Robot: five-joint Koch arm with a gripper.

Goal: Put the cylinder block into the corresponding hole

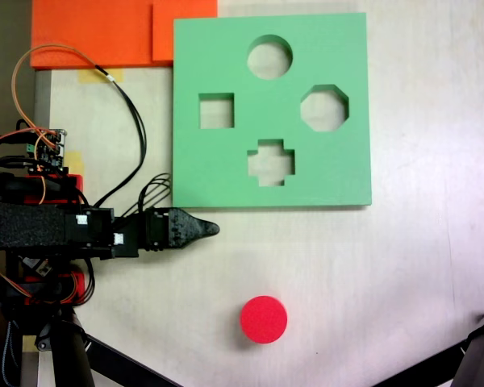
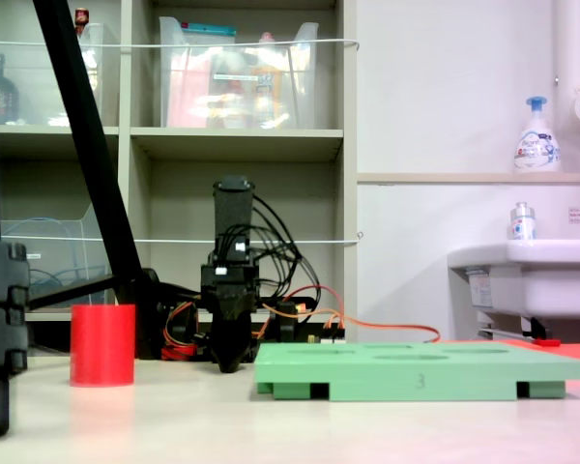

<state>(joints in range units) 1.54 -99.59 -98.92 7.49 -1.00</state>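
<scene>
- While the arm reaches steeply down to the tabletop (image 1: 403, 266) from its left edge in the top-down fixed view, its tool (image 1: 212, 229) points right, just below the green foam board's (image 1: 226, 177) lower left corner and apart from it.
- The tool tapers to a single dark tip in both fixed views, so I cannot tell whether the jaws are parted or closed; nothing is seen held in it.
- The cylinder block (image 1: 264, 319) stands upright on the bare tabletop, nearer the bottom edge, below and slightly right of the tool's tip, clearly apart from it.
- From the low fixed view the red cylinder block (image 2: 102, 345) sits left of the tool (image 2: 230, 362), with open tabletop between them, and the board (image 2: 420, 372) lies to the right.
- The corresponding hole (image 1: 269, 57), the round cutout, is near the board's far edge, well away from the block; square, octagonal and cross cutouts lie nearer.
- Orange foam sheets (image 1: 97, 32) rest at the top left corner.
</scene>
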